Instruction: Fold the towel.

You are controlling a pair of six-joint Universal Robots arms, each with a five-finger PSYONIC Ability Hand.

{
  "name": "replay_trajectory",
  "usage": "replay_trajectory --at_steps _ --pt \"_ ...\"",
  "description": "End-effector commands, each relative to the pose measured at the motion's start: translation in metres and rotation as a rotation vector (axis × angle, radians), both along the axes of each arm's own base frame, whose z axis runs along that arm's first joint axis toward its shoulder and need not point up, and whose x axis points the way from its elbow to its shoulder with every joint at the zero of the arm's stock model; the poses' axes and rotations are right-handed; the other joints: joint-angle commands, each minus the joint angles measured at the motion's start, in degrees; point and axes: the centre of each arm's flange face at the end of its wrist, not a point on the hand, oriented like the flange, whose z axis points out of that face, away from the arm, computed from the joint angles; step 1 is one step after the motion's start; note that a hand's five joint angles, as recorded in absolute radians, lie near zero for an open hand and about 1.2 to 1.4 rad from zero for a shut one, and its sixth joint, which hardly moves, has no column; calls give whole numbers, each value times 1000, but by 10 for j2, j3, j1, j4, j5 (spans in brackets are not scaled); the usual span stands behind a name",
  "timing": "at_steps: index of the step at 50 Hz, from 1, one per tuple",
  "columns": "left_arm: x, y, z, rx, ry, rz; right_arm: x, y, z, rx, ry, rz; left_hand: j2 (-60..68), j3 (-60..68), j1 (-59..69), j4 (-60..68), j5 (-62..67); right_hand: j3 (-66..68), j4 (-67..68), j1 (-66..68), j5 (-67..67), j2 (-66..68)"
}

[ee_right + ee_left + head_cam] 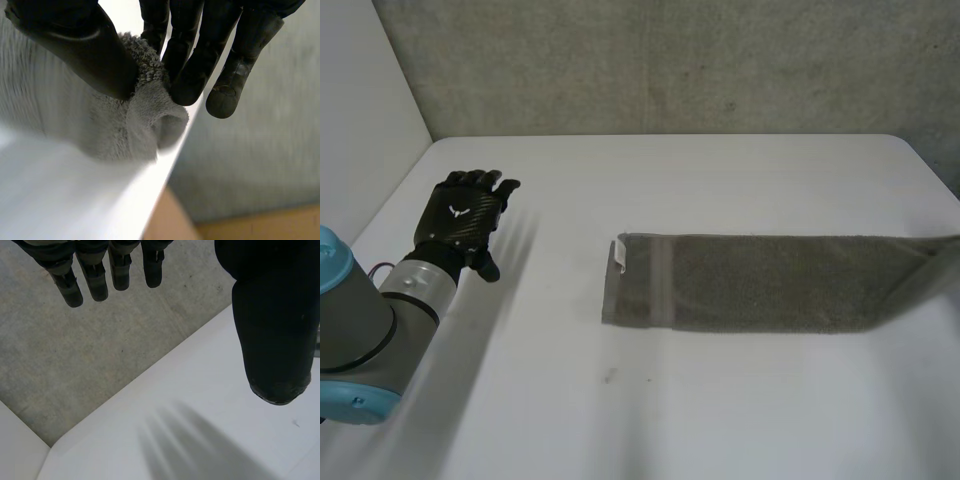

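A grey-brown towel (770, 282) lies in a long folded strip across the right half of the white table (620, 190), with a small white tag at its left end. In the right wrist view my right hand (185, 45) pinches a bunched bit of the towel (145, 110) between thumb and fingers, close to the table's edge. My left hand (460, 218) hovers over the table's left side, well apart from the towel, its fingers (95, 277) straight and holding nothing.
A grey concrete wall (670, 65) runs behind the table. A white panel (360, 110) stands at the left. The table's far corner (50, 450) lies beyond my left hand's fingertips. Bare table surface lies in front of the towel.
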Motion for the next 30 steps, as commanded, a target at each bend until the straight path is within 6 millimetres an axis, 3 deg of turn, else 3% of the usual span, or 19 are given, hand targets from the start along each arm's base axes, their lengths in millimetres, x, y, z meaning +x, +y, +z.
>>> replay_trajectory --at_steps 1,2,4,5,7,8,10,11,12,13,15,17,22,23,24,28,30 --pt "0 2 1 -2 1 0 155 40 41 -100 -96 346 5 4 2 4 -15 27 31 41 36 43" --pt "0 2 1 -2 1 0 156 40 42 -100 -96 347 5 4 2 4 -15 27 31 41 36 43" --pt "0 2 1 -2 1 2 226 75 44 -114 -120 510 5 4 2 4 -15 27 31 41 36 43" --pt "0 2 1 -2 1 2 226 75 44 -114 -120 511 5 4 2 4 -15 27 31 41 36 43" --pt "0 2 1 -3 -1 2 286 112 32 -104 -125 640 5 4 2 4 -15 27 31 41 36 43" --pt "0 2 1 -3 -1 2 286 112 32 -104 -125 641 5 4 2 4 -15 27 31 41 36 43" --pt "0 2 1 -3 -1 2 330 146 7 -59 -121 752 5 4 2 4 -15 27 31 41 36 43" --pt "0 2 1 -3 -1 2 330 146 7 -59 -121 753 5 4 2 4 -15 27 31 41 36 43" --pt "0 2 1 -1 -1 2 344 160 -10 -24 -107 794 5 4 2 4 -15 27 31 41 36 43" --pt "0 2 1 -1 -1 2 344 160 -10 -24 -107 794 5 4 2 4 -15 27 31 41 36 43" --pt "0 2 1 -1 -1 2 361 181 -40 43 -81 852 5 4 2 4 -15 27 31 41 36 43" --pt "0 2 1 -1 -1 2 365 188 -50 62 -68 873 5 4 2 4 -15 27 31 41 36 43" --pt "0 2 1 -2 -2 0 365 191 -52 70 -65 876 5 4 2 4 -15 27 31 41 36 43" --pt "0 2 1 -2 -2 0 363 190 -48 73 -70 867 5 4 2 4 -15 -237 -234 -223 -228 -221" --pt "0 2 1 -2 -2 0 360 190 -42 71 -70 857 5 4 2 4 -15 -643 -639 -628 -634 -627" --pt "0 2 1 -2 -2 -1 345 186 -23 75 -75 817 5 4 2 4 -15 -673 -669 -659 -664 -657" --pt "0 2 0 1 -3 -2 320 170 -14 102 -103 737 5 4 2 4 -15 -673 -669 -659 -664 -657"
